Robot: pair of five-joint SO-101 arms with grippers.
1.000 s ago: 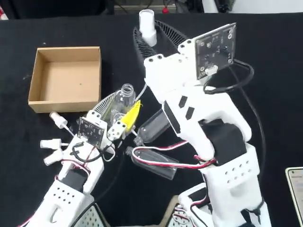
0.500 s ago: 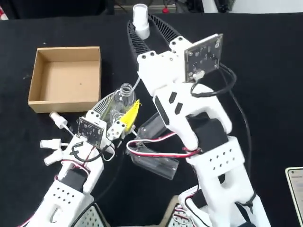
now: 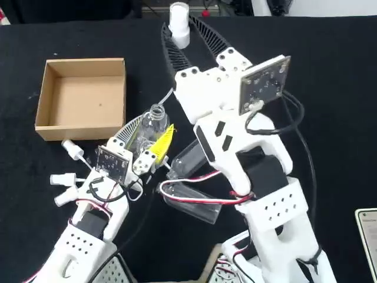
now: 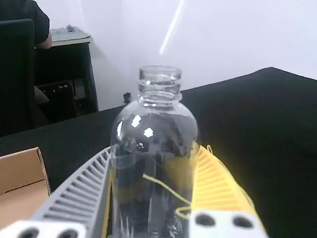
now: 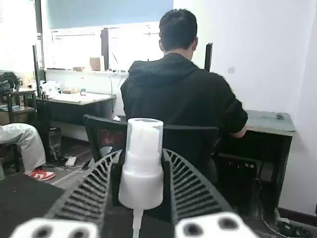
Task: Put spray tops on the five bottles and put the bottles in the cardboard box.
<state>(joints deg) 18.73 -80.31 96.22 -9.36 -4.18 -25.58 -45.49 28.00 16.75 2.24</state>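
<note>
My left gripper (image 3: 155,124) is shut on a clear, capless bottle (image 3: 154,118), held upright between its grey and yellow fingers just right of the cardboard box (image 3: 82,97). In the left wrist view the bottle (image 4: 156,124) stands in that gripper (image 4: 154,151) with its mouth bare. My right gripper (image 3: 180,28) is shut on a white spray top (image 3: 179,22), high over the table's far side. Its thin dip tube (image 3: 169,97) slants down to just beside the bottle's mouth. The right wrist view has the spray top (image 5: 142,183) between the black ribbed fingers of its gripper (image 5: 142,154).
The box is open and holds nothing. Three loose spray tops (image 3: 66,178) lie on the black table to the left of my left arm. Two clear bottles (image 3: 189,158) lie on their sides under the right arm. A pale flat object (image 3: 368,227) sits at the right edge.
The right arm carried the spray top a little back and left, then slightly right again, and its wrist turned. The left arm and bottle stayed nearly still.
</note>
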